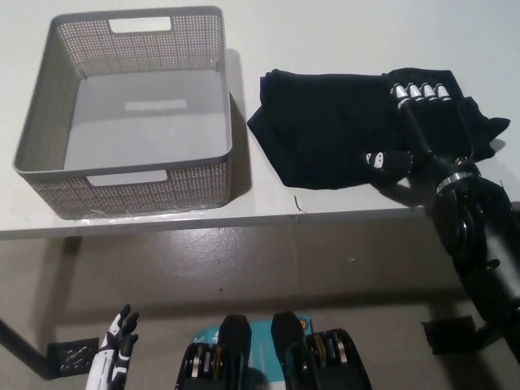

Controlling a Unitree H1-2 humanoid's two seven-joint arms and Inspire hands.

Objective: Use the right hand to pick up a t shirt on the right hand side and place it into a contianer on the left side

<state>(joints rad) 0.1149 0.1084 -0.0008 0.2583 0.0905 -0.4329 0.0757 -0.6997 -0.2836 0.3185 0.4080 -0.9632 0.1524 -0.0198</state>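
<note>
A black t-shirt (325, 122) lies crumpled on the right half of the white table (268, 203). My black right hand (418, 122) hovers over the shirt's right part, palm down, open. Its fingers (414, 91) reach toward the shirt's far edge and its thumb (382, 160) sticks out to the left near the front edge. The cloth is not lifted. A grey mesh basket (36, 130) stands on the left half of the table with nothing in it. My white left hand (118, 349) hangs low at the bottom left, below the table, open.
The table's front edge (244, 223) runs across the middle of the picture, with brown floor beneath it. A narrow gap of bare tabletop separates the basket from the shirt. A small dark object (73, 357) lies on the floor at the bottom left.
</note>
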